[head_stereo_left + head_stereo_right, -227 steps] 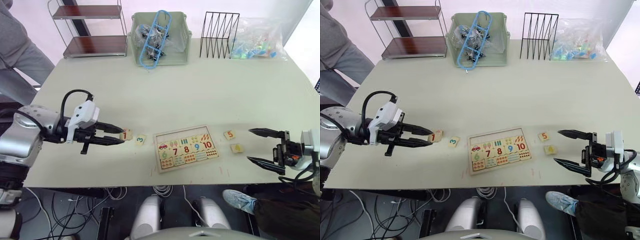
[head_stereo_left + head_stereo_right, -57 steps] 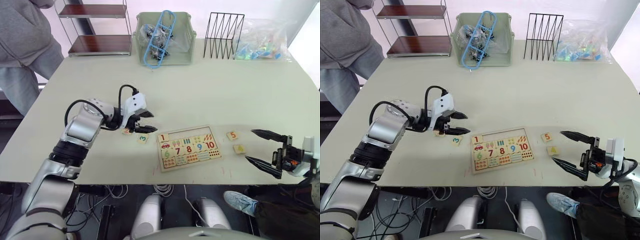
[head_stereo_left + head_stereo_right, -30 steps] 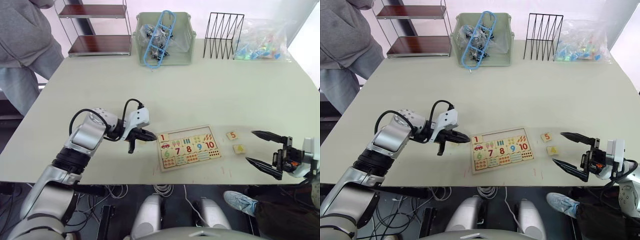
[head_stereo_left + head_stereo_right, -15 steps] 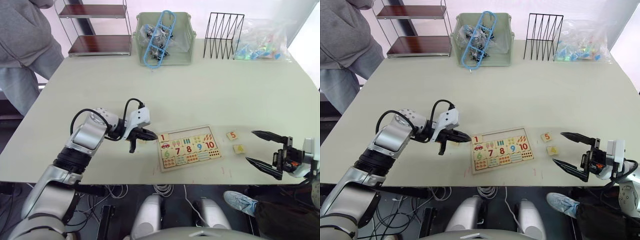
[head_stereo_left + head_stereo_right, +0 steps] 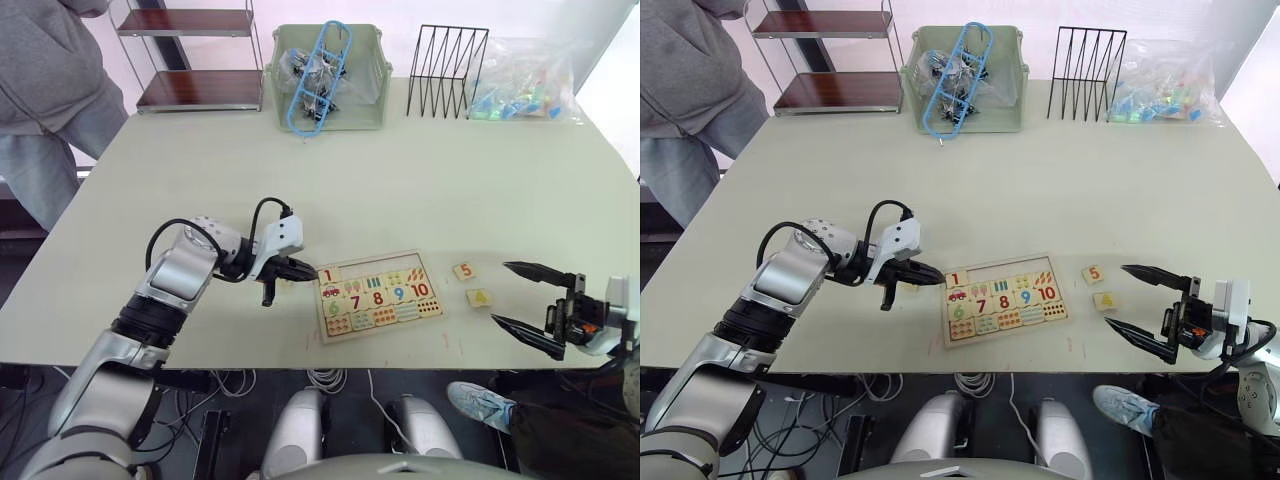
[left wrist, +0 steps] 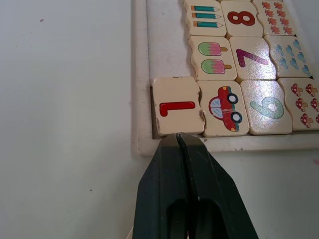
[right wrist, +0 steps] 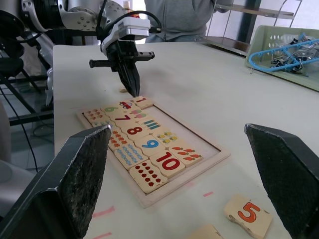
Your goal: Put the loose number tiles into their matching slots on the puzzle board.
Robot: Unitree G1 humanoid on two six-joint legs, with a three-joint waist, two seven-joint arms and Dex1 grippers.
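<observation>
The pale-wood 1 tile (image 6: 177, 105) sits in the corner slot of the puzzle board (image 6: 140, 89), touching the tip of the left gripper (image 6: 178, 136), whose black fingers are pressed together. The left arm reaches low across the table (image 5: 420, 180). The right gripper (image 5: 520, 295) hangs spread wide near the 5 tile (image 5: 464, 271).

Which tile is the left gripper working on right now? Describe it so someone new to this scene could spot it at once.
Find the puzzle board near the front edge of the table. At its corner nearest the left gripper lies the number 1 tile, beside the red car picture tile. It is the only tile in the top row, bears a red digit, and sits slightly crooked against the frame, with the shut fingertips at its edge.
</observation>
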